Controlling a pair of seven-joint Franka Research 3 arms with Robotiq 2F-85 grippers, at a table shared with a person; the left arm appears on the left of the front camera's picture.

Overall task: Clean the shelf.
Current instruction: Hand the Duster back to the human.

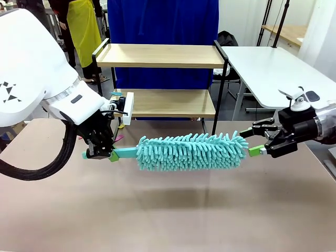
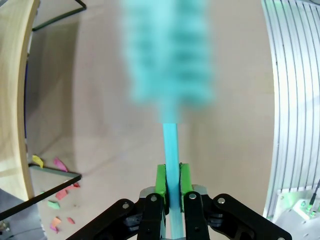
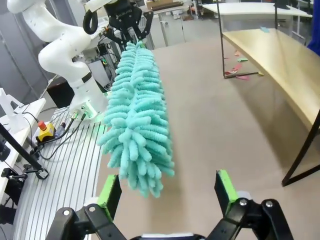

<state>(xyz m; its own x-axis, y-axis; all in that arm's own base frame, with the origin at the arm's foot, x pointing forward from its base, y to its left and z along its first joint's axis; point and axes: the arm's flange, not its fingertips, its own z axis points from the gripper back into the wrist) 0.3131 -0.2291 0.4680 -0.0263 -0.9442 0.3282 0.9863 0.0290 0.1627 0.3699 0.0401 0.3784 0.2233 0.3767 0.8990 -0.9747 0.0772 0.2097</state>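
Right now my left gripper (image 1: pixel 100 155) squeezes the duster (image 1: pixel 191 152) by its thin handle, so the fluffy part sticks out sideways, up off the table (image 1: pixel 168 215). My right gripper (image 1: pixel 258 142) waits wide open just past the fluffy tip, not touching it. I think it is ready to help steady it. Behind the duster stands the shelf (image 1: pixel 157 55), with bits of colored paper (image 2: pixel 59 192) near its legs.

front cam low across the table at the shelf (image 1: pixel 160 55) up at 12 o'clock, wrist cams tight along their fingers, all three share the duster (image 1: pixel 191 152)
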